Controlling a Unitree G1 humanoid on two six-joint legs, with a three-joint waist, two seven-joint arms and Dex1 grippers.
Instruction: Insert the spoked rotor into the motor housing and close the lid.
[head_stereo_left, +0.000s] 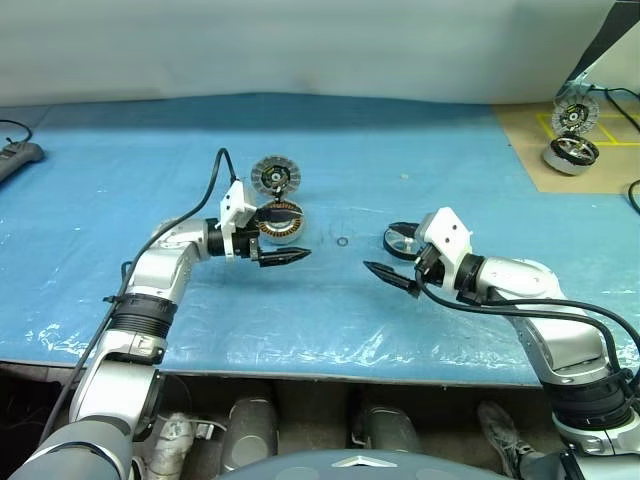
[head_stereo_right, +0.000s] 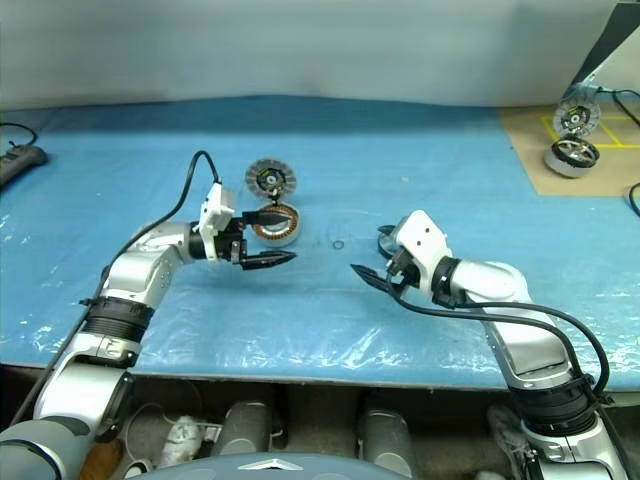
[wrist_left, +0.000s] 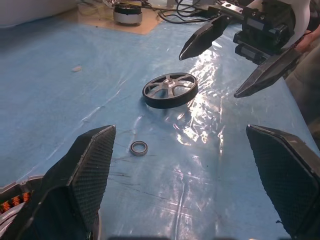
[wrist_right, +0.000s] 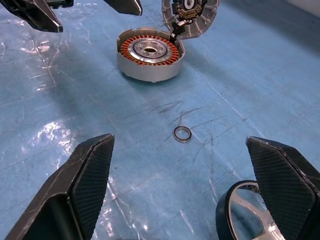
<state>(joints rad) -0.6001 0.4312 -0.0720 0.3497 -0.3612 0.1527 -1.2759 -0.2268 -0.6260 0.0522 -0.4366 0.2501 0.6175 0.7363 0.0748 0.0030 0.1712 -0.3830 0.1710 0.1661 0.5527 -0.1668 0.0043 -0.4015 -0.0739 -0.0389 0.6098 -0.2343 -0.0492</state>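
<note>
Left gripper (head_stereo_left: 288, 236) stands with fingers spread wide, holding nothing, just beside the motor housing (wrist_right: 149, 59). Right gripper (head_stereo_left: 392, 274) likewise spread and unladen, beside the spoked rotor (wrist_left: 170, 90), which lies flat on the blue table cover (head_stereo_left: 120, 180). Housing interior: copper windings around the centre, no rotor fitted. The lid (wrist_right: 190, 15) stands upright at the housing's rim. A small ring (wrist_right: 182, 134) lies between housing and rotor.

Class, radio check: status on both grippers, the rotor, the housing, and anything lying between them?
Left gripper and right gripper open, empty. Spoked rotor flat on the sheet, motor housing open, lid upright. Small ring lies between them.
</note>
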